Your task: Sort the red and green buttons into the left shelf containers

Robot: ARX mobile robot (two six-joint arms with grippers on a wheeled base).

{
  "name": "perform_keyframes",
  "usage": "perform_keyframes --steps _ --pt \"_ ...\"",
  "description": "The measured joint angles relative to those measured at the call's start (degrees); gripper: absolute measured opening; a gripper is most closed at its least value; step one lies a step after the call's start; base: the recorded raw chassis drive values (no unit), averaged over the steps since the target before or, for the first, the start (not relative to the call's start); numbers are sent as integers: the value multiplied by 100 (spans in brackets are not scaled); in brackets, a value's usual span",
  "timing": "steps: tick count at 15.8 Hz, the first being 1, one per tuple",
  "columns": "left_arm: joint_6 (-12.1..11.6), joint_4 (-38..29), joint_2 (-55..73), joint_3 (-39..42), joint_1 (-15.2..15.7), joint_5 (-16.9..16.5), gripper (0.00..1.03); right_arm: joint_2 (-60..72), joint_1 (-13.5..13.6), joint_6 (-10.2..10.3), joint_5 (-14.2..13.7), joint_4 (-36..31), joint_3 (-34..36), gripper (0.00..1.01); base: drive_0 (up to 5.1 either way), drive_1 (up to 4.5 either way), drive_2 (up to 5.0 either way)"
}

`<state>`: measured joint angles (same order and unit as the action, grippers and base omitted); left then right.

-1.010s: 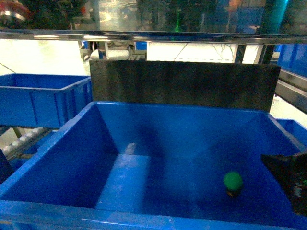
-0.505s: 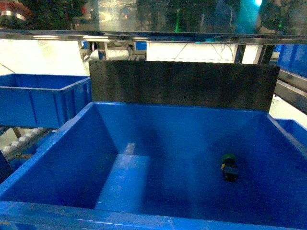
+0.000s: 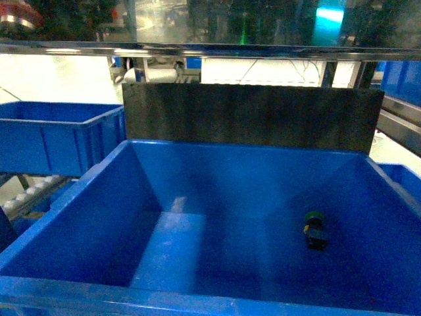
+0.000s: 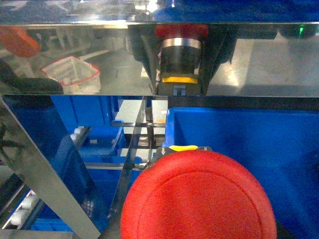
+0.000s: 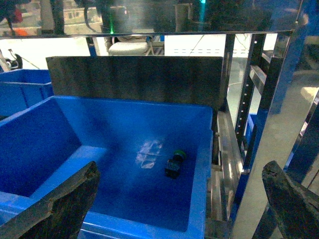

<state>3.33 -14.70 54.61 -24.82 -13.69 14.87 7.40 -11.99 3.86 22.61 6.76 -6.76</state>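
Note:
A green button (image 3: pixel 314 230) lies on its side on the floor of the big blue container (image 3: pixel 72 197), near its right wall. In the right wrist view that green button (image 5: pixel 175 163) is below and ahead of my right gripper (image 5: pixel 180 179), which is open wide and empty above the container's near right corner. The red button (image 4: pixel 199 196) fills the bottom of the left wrist view, its cap facing the camera and hiding my left gripper's fingers. The steel shelf above mirrors the red button with dark fingers on both sides. A blue container (image 4: pixel 249 134) lies just beyond it.
A second blue bin (image 3: pixel 59 135) stands at the left on a roller rack (image 3: pixel 29 191). A dark board (image 3: pixel 253 115) rises behind the big container. A shiny steel shelf edge (image 3: pixel 210 49) runs overhead. Steel uprights (image 5: pixel 249 89) stand right of the container.
One second ago the green button stood cap-up with my right gripper at the head view's right edge. The button has since tipped onto its side and the gripper has left that view.

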Motion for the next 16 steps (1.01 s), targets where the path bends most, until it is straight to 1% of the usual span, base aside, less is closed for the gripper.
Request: perform_keyframes --steps 1,2,3,5,6,7,8,10,12,14,16 --pt "96 11 46 33 -26 -107 24 0 0 0 0 2 0 98 0 0 0" --pt "131 149 85 76 -46 -181 24 0 0 0 0 2 0 98 0 0 0" --pt "238 256 122 166 -48 -229 24 0 0 0 0 2 0 98 0 0 0" --pt "308 507 127 326 -166 -435 24 0 0 0 0 2 0 98 0 0 0" --pt "308 568 136 398 -260 -448 24 0 0 0 0 2 0 98 0 0 0" --pt "337 544 232 450 -374 -588 24 0 0 0 0 2 0 98 0 0 0" --pt "339 450 393 470 -494 -599 24 0 0 0 0 2 0 98 0 0 0" --pt "380 4 927 481 -763 -610 24 0 0 0 0 2 0 98 0 0 0" --pt "428 -455 1502 479 -964 -564 24 0 0 0 0 2 0 98 0 0 0" --pt "531 -990 2188 385 -1082 -407 24 0 0 0 0 2 0 98 0 0 0" --pt "586 -1329 2653 181 -1132 -249 24 0 0 -2 0 2 0 98 0 0 0"
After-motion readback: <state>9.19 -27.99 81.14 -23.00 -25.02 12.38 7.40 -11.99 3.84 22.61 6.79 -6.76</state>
